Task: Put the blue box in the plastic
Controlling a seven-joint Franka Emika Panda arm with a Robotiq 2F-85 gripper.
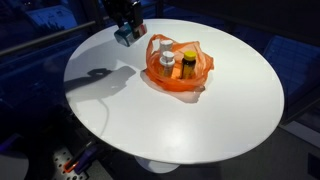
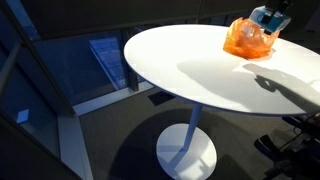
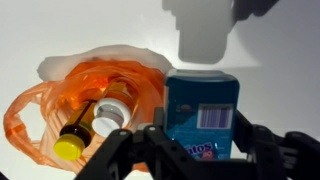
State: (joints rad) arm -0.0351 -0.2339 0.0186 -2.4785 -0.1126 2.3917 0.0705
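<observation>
My gripper is shut on the blue box, which shows a barcode and white and red lettering. I hold it in the air just beside the orange plastic bag. The bag lies open on the white table with white and amber bottles inside. In an exterior view the gripper with the box hangs above the table, behind the bag. In an exterior view the box sits above the bag.
The round white table stands on a single pedestal. The gripper's shadow falls on the tabletop. Dark floor and dark surroundings lie beyond the table edge.
</observation>
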